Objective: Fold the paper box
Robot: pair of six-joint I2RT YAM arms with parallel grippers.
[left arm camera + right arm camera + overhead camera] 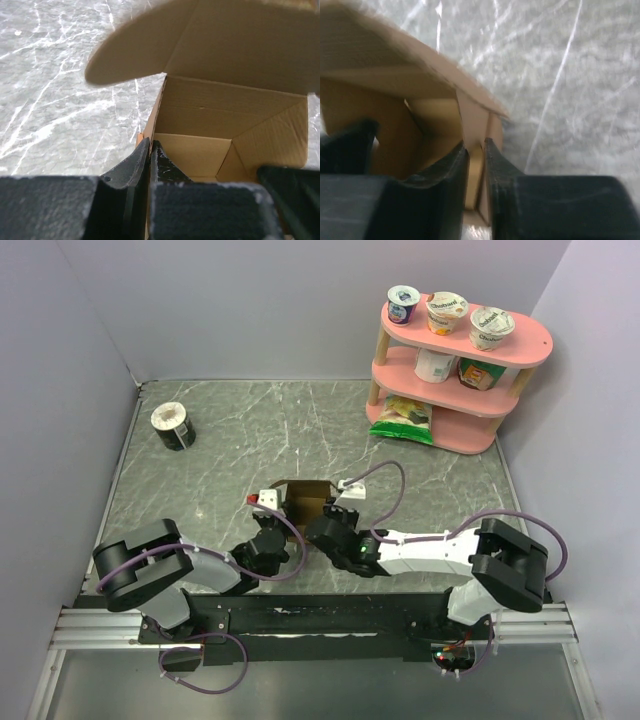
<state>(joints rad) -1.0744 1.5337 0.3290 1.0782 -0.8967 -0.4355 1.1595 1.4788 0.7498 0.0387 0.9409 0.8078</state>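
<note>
grey marbled tabletop [250, 430]: plain brown cardboard box [305, 498] near-centre, lid open. left gripper [150, 155] clenched on its left wall; right gripper [476, 160] straddles the right wall, grip unclear (blurred). likely light, creasable; best held at wall rims.

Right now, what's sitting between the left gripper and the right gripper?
The open paper box fills the gap between the left gripper and the right gripper; the top external view shows it.

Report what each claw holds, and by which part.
Left claw pinches a side wall of the brown cardboard box; right claw straddles the opposite wall, grip unclear.
</note>
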